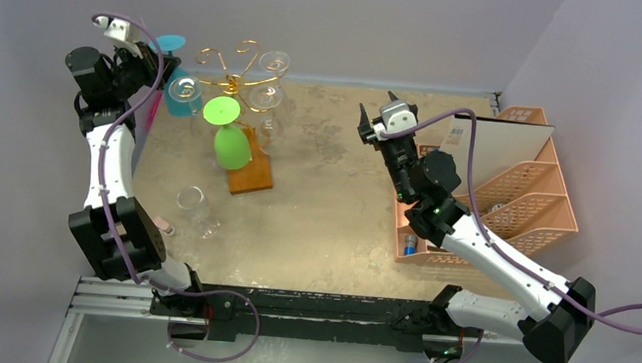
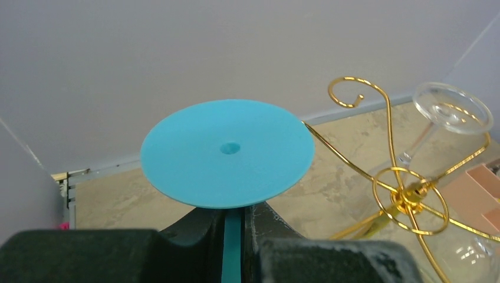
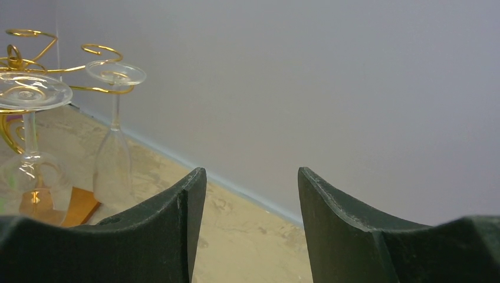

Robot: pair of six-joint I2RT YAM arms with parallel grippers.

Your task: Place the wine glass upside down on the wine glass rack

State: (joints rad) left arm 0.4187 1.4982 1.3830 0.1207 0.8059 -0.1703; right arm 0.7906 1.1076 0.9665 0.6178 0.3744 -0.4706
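Above the surface [image 1: 342,192], my left tool [image 2: 233,221] grips the blue glass [image 2: 227,150] near the rack [image 2: 407,197]; my right tool [image 3: 250,197] stands wide, empty.

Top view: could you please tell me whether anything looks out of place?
One clear glass sits on the table apart from the gold rack, where other glasses hang upside down; whether it stands or lies, I cannot tell.

Mottled tan table [image 1: 334,191], wine glass rack [image 1: 256,177] rear left, clear glass [image 1: 192,200] front left, pink organiser [image 1: 526,189] right
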